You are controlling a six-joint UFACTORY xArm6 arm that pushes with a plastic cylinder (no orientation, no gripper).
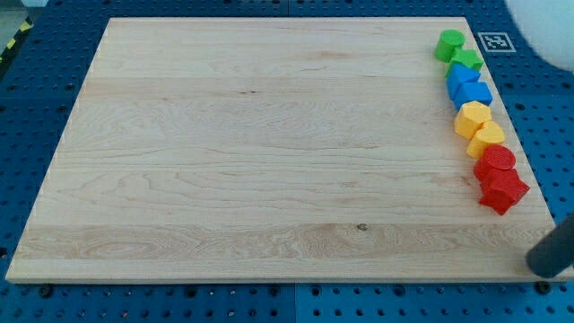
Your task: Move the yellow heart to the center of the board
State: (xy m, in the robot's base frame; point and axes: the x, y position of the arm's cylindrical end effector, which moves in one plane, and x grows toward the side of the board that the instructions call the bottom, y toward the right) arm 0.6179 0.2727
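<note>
In the camera view, a pale wooden board (269,152) lies on the blue perforated bench (27,108), and all eight blocks stand in one line down the board's right edge. From the view's top: a green cylinder (449,43), then a green star (466,61) touching it, a blue block (461,79) and a blue cube-like block (475,93), a yellow hexagon-like block (472,117), the yellow heart (487,139), a red block (495,161) and a red star (503,190). Neighbours in the line touch or nearly touch.

The yellow heart sits hard against the right edge, well apart from the board's middle, between the yellow hexagon-like block above and the red block below.

I carry no claw, only a dark rod; my tip (544,263) shows at the view's bottom right, blurred, seemingly off the board's corner, below and right of the red star and clear of every block. A black-and-white marker tag (493,41) lies off the top right corner.
</note>
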